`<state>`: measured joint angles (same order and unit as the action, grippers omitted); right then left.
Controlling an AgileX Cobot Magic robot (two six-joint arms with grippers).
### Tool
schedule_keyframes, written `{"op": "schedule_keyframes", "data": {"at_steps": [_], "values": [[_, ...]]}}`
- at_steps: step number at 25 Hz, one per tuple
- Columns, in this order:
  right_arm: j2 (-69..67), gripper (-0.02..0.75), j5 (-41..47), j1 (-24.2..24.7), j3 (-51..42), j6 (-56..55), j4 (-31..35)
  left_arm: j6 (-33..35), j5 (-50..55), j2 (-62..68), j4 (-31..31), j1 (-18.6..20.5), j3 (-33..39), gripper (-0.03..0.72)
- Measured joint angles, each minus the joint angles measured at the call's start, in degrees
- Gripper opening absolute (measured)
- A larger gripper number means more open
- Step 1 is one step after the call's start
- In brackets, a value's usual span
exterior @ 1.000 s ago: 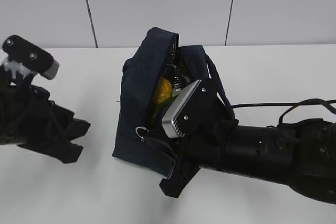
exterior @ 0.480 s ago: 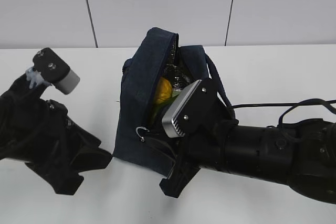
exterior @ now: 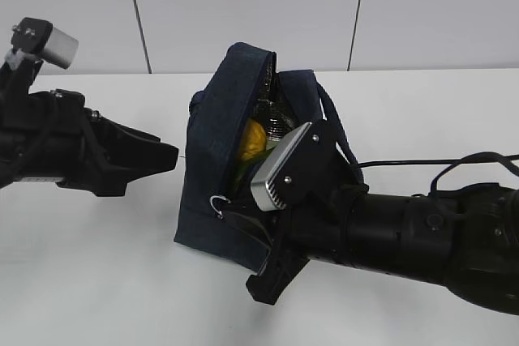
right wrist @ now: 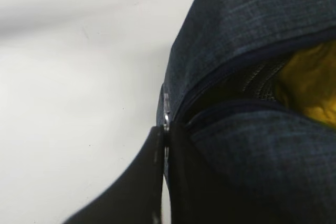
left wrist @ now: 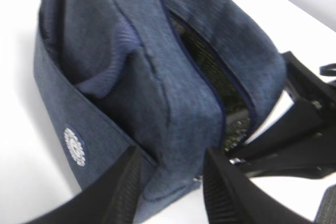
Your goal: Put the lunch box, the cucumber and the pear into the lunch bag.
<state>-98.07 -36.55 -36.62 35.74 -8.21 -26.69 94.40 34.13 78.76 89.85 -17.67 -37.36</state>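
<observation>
The lunch bag (exterior: 223,176) stands mid-desk with the pear (exterior: 253,140) inside its gaping zip, the right claw (right wrist: 164,145) pinched together at the zip's near end, while the parted left claw (left wrist: 170,182) points at its left side.

Bright, even light; both wrist views soft and blurred.

A plain white table (exterior: 97,281) is seen filling the lower part of the exterior view, pretty glossy, with soft shadows thrown on it. Behind it a pale grey wall (exterior: 243,6) is made up of flat panels, split by thin dark seams (exterior: 136,14) running slightly slanted. Lighting is kept even and diffuse, nothing harsh.
</observation>
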Motion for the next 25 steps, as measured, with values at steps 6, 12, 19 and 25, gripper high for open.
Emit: {"op": "schedule_keyframes", "data": {"at_steps": [6,12,19,25], "values": [[0.0,0.000,0.0,0.0,0.0,-0.3,0.0,14.7,2.0,4.3,9.5,0.1,1.3,0.242],[0.0,0.000,0.0,0.0,0.0,-0.5,0.0,20.8,1.3,5.5,9.5,0.1,2.2,0.242],[0.0,0.000,0.0,0.0,0.0,-0.7,0.0,22.4,3.3,5.6,9.5,0.1,2.2,0.242],[0.0,0.000,0.0,0.0,0.0,-0.7,0.0,22.4,7.7,6.7,9.5,0.1,2.2,0.242]]}}
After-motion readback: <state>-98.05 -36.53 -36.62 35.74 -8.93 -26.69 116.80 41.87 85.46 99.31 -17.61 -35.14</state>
